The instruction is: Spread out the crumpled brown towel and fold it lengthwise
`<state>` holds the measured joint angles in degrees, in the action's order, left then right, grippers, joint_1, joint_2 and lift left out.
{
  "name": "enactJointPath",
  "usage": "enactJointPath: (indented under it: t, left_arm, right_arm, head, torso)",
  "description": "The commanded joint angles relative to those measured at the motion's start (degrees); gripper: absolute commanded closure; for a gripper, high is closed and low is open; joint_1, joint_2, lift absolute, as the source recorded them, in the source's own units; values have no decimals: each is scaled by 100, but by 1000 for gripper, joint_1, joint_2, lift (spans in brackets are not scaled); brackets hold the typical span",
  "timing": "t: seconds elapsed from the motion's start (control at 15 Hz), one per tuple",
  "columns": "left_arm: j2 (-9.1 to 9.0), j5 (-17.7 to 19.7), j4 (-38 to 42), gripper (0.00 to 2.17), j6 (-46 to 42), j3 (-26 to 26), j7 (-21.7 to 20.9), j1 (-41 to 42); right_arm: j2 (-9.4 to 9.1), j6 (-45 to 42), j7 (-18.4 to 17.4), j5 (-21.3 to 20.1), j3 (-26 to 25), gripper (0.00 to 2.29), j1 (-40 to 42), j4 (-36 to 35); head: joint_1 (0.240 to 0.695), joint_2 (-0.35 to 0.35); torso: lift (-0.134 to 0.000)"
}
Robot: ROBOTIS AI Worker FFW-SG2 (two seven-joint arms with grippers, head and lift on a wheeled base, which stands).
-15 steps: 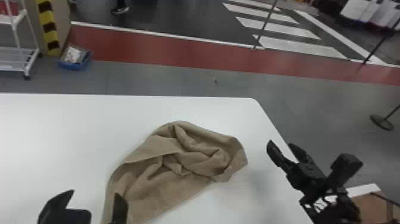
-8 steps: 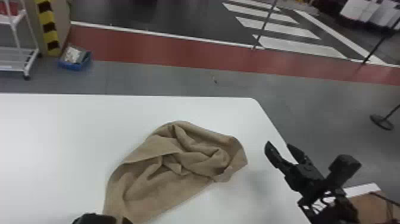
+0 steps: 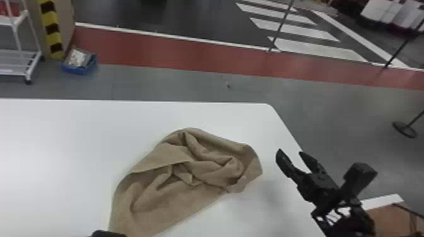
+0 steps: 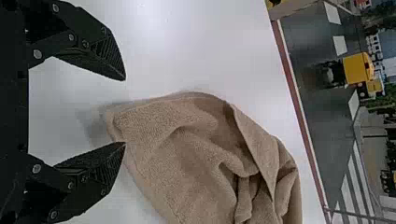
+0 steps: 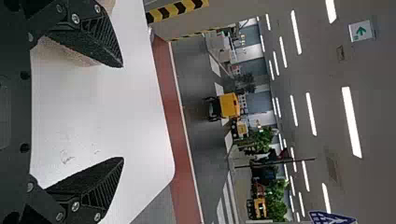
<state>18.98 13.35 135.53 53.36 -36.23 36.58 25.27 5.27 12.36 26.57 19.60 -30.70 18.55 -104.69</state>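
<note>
None of the folding is done, and by the look of it the spreading has most of its work left. The towel (image 3: 176, 201) lies on the table (image 3: 63, 141), bunched in thick, twisted folds toward its two o'clock in the head view, with a flatter stretch running down toward seven o'clock. No straight long side is laid out, so there is nothing ready to be folded over.

The left gripper (image 4: 125, 111) has its fingers well apart at the towel's seven o'clock end. One fingertip overlaps the cloth's edge in the left wrist view, but nothing is clamped; whether it touches, I cannot tell. The right gripper (image 3: 290, 153) is at the towel's three o'clock, near the table's side edge, its fingers apart and empty, clear of the cloth.

The step in hand looks to be getting a first grip on that near end. Left after that, I judge: take hold of a second corner, draw the bunched part out toward two o'clock, flatten it, then bring one long side onto the other. A pinch through several layers could drag the whole bundle along instead of opening it.
</note>
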Motion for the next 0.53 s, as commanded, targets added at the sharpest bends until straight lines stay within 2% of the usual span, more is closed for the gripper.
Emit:
enactJointPath:
  t: [0.0,0.47]
  left_arm:
    - [-9,27,0,556,162,-24,-10,-57]
    - [-62,62,-53,606,338,-33,-116,-84]
  right_arm:
    - [0,-9,-2,0,2,194,0,1]
    - [0,-27,6,0,2,194,-18,1]
  head:
    - [695,-350]
    - [695,-350]
  torso:
    - [-124]
    - [-124]
